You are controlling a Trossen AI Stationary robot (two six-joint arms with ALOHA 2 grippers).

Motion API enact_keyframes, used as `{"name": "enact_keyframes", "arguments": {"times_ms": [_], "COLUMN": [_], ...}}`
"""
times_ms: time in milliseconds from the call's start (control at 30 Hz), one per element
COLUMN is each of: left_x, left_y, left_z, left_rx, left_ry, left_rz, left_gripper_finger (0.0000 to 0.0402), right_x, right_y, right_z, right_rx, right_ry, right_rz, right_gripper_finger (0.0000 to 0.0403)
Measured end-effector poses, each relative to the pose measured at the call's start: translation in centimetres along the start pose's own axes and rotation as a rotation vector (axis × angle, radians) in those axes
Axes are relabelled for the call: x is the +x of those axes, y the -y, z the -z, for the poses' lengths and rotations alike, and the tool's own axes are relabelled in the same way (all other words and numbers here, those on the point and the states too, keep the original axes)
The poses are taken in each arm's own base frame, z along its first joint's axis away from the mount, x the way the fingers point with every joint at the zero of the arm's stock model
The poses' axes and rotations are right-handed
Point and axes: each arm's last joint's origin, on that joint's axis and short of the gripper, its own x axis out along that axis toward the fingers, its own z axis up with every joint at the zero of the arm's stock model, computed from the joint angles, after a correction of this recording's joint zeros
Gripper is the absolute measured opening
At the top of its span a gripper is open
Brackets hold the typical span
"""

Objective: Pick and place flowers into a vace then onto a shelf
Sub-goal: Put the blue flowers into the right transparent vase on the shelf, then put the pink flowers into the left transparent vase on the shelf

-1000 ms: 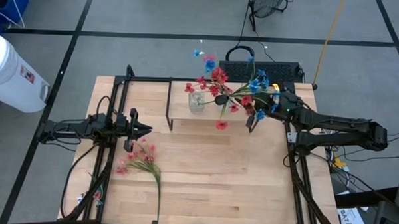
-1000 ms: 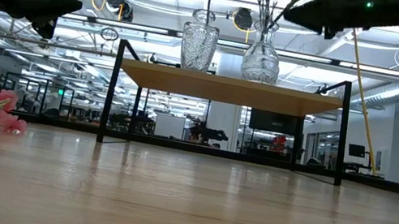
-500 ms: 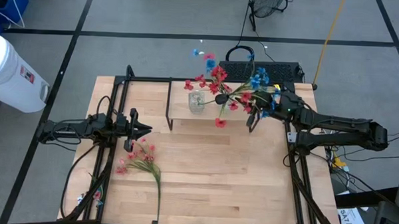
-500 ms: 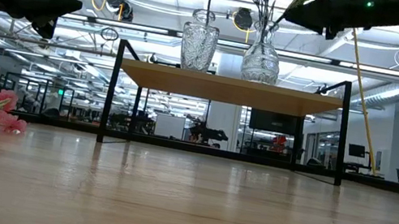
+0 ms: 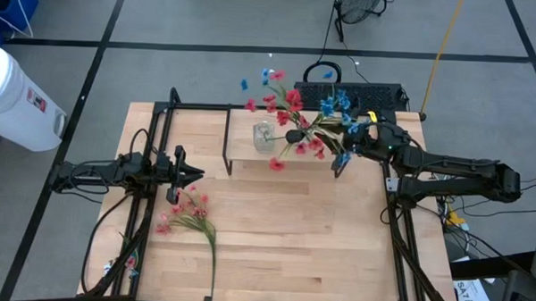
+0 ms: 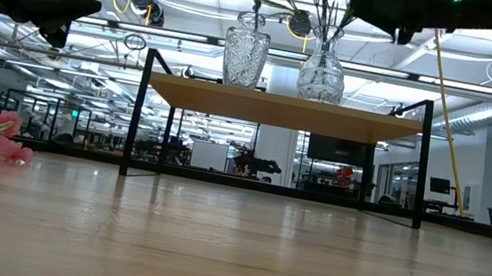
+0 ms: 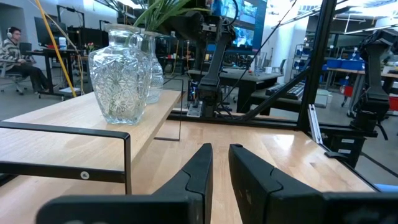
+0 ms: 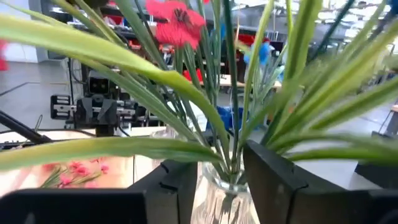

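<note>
From above: right gripper at the vase on the shelf, red and blue flowers in it. Right wrist: fingers open, straddling the flower stems. Left gripper parted, pink spray just beside.

Two vases are standing side by side on the shelf near the table's far edge; pink flowers are lying toward the left edge.
</note>
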Motion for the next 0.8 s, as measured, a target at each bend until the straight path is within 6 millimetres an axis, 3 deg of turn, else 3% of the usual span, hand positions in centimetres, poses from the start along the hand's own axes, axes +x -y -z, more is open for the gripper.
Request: {"name": "enact_keyframes", "arguments": {"times_ms": [300, 800], "left_x": [0.0, 0.0], "left_y": [0.0, 0.0], "left_z": [0.0, 0.0], "left_rx": [0.000, 0.000], "left_ry": [0.000, 0.000], "left_rz": [0.000, 0.000], "left_gripper_finger": [0.0058, 0.0058], "right_x": [0.1, -0.4], "right_y": [-0.5, -3.2], "right_z": [0.7, 0.5], "right_rx": [0.027, 0.025], "right_ry": [-0.070, -0.068], "right_rz": [-0.066, -0.157], "right_gripper_finger": [0.0088, 0.0151]}}
